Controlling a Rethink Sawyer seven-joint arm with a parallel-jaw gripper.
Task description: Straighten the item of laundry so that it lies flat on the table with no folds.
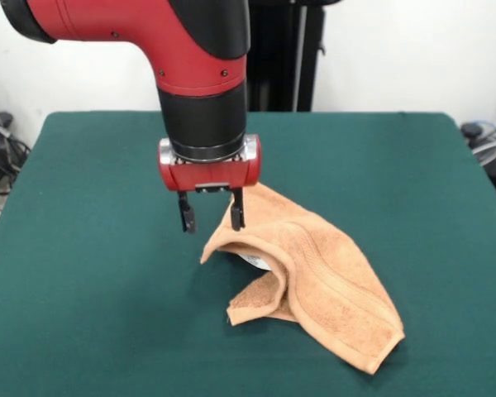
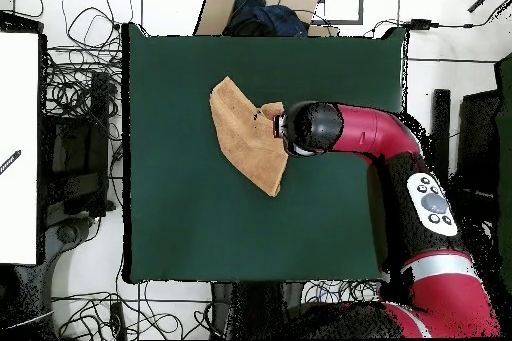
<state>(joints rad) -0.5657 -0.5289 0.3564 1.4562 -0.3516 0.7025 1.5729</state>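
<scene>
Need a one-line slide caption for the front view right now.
Red Sawyer arm's open pincer poised at the raised edge of a folded peach towel on the green table.

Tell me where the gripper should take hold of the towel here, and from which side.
Probably the raised folded flap of the towel nearest the gripper, taken from above. In the front view that edge arches up off the table, so the open fingers could close across it and draw it outward. The flatter corner lies tight against the cloth and offers less to pinch.
</scene>
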